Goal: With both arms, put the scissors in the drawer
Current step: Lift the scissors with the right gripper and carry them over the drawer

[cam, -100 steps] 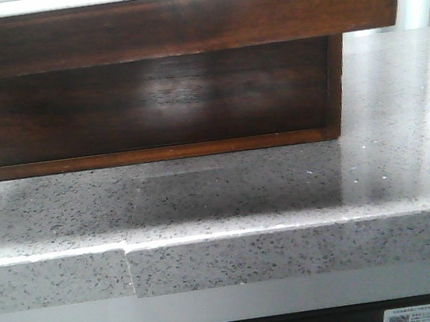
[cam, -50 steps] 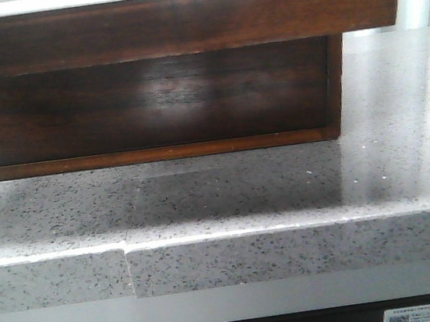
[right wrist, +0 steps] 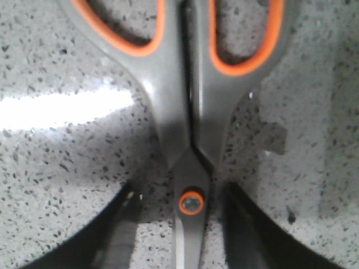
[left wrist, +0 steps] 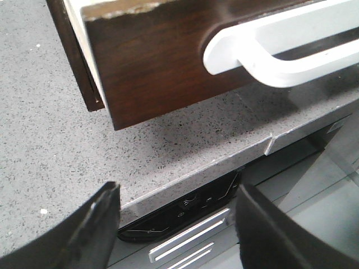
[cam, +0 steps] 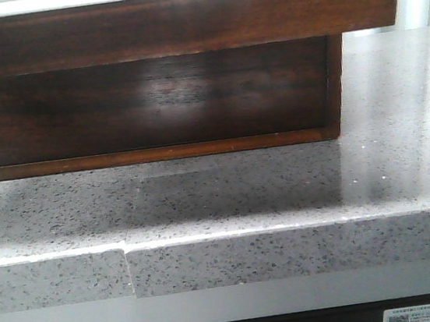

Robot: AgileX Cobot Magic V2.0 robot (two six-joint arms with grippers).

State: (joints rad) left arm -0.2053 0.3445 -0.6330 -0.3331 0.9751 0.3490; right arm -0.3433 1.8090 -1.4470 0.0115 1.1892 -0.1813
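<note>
Right tool (right wrist: 178, 224) straddles the scissors (right wrist: 188, 145) flat on the worktop (right wrist: 61, 168), fingers spread around the pivot, ready to clamp; left tool (left wrist: 176, 224) hangs released beside the pulled-out drawer (left wrist: 151, 61), probably for steadying it.

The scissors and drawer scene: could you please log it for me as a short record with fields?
scissors: grey with orange-lined handles, blades closed, lying on the speckled countertop
right pincer: open, fingers either side of the scissors' pivot, no contact visible
left pincer: open, empty, over the countertop edge
drawer: dark wood front, pulled out over the countertop
white handle-like part: seen at the drawer
</note>
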